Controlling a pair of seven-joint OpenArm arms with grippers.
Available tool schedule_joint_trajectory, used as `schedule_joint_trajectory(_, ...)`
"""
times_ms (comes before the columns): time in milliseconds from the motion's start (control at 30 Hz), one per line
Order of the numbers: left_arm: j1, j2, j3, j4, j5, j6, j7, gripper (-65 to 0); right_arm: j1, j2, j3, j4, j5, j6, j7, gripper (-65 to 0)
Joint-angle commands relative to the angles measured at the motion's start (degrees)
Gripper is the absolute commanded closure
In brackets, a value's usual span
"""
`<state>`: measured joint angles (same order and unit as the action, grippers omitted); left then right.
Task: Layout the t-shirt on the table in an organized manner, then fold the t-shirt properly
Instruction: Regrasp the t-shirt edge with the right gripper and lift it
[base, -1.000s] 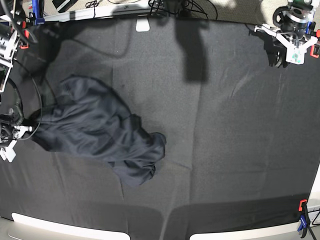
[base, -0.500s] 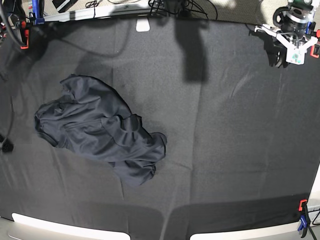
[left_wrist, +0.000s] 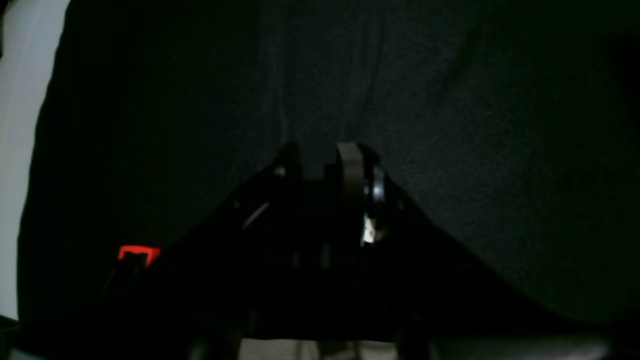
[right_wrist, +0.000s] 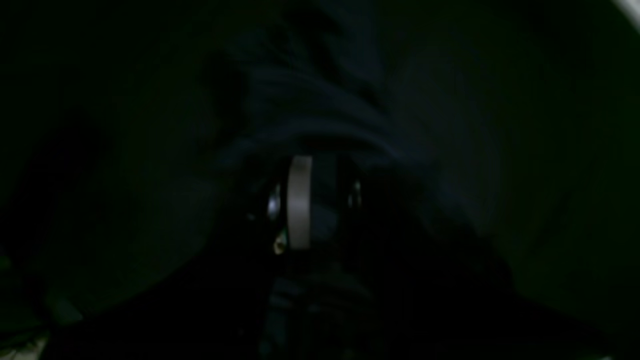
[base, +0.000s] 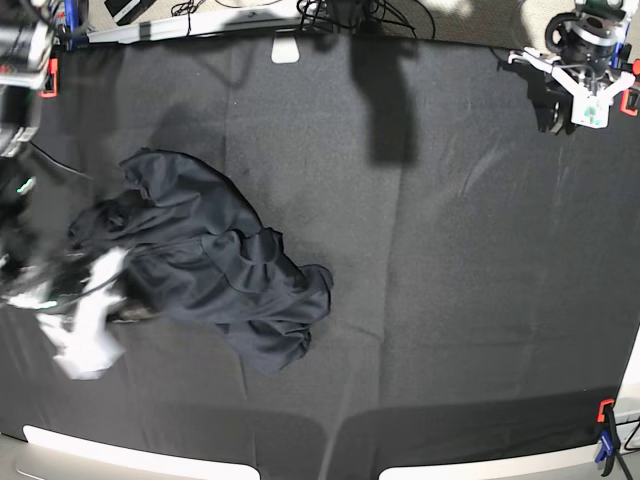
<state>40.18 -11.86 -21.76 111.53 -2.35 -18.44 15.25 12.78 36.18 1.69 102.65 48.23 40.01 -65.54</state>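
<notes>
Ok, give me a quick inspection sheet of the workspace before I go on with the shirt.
Surface: table covered in creased black cloth.
Job's things: t-shirt crumpled in a heap on the base view's left, not laid out.
Clutter: pale tab at the far edge.
Grippers: right gripper blurred at the shirt's edge, jaws too dark to judge; left gripper over bare cloth, jaws unclear.
Cables: tangle beyond the far edge.
Surroundings: red clamp near right corner; pale rim in front.
</notes>
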Motion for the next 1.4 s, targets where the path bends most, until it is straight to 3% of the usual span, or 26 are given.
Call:
schedule_joint_trajectory(0,0.3,-0.4,-0.3,1.0,-0.2,0.2,-0.7,-11.7,-0.7,0.7,-0.2,2.4,-0.6,0.0,1.0,-8.5)
schedule_joint_trajectory(167,0.3,-0.4,-0.3,1.0,-0.2,0.2,-0.7,-11.7,-6.0,-1.9,-3.9,8.3,-3.5,0.0,1.2,-8.4)
schedule_joint_trajectory(300,0.3,-0.4,-0.3,1.0,-0.2,0.2,-0.7,-11.7,-7.3,-4.0,-8.8,7.9,-13.9,0.0,2.6,-8.8)
schedule_joint_trajectory(367,0.3,-0.4,-0.3,1.0,-0.2,0.2,-0.7,-11.7,-7.2,-4.2,-11.5,7.0,-15.9,0.0,4.3,-14.5)
schedule_joint_trajectory(467,0.3,-0.4,-0.3,1.0,-0.2,0.2,-0.7,-11.7,-7.2,-4.2,-15.4,5.6,-21.2,0.0,8.6,-29.5)
schedule_joint_trajectory(533,0.3,-0.4,-0.3,1.0,-0.2,0.2,-0.7,-11.7,-7.1,-4.3,-17.7,5.0,-26.0,0.0,11.5,-34.6)
schedule_joint_trajectory(833,0.3,-0.4,-0.3,1.0,-0.2,0.2,-0.7,-11.6,-6.6,-8.9,-22.2,3.4,-41.1,0.0,18.8,-34.7)
schedule_joint_trajectory(967,0.3,-0.4,-0.3,1.0,-0.2,0.2,-0.7,-11.6,-4.3,-9.8,-22.4,-2.6,-45.1,-3.7,21.7,-34.7)
schedule_joint_trajectory(1033,0.3,-0.4,-0.3,1.0,-0.2,0.2,-0.7,-11.6,-2.4,-10.4,-22.4,-6.8,-45.0,-5.9,21.6,-34.7)
schedule_joint_trajectory(1167,0.3,-0.4,-0.3,1.0,-0.2,0.2,-0.8,-11.6,0.8,-12.0,-22.4,-13.3,-43.9,-6.1,21.6,-34.7)
schedule_joint_trajectory(1300,0.3,-0.4,-0.3,1.0,-0.2,0.2,-0.8,-11.6,1.5,-13.5,-22.4,-14.2,-38.1,-3.0,20.3,-34.4)
schedule_joint_trajectory(1367,0.3,-0.4,-0.3,1.0,0.0,0.2,-1.2,-11.6,1.5,-14.2,-22.4,-14.2,-36.3,-2.6,18.4,-30.3)
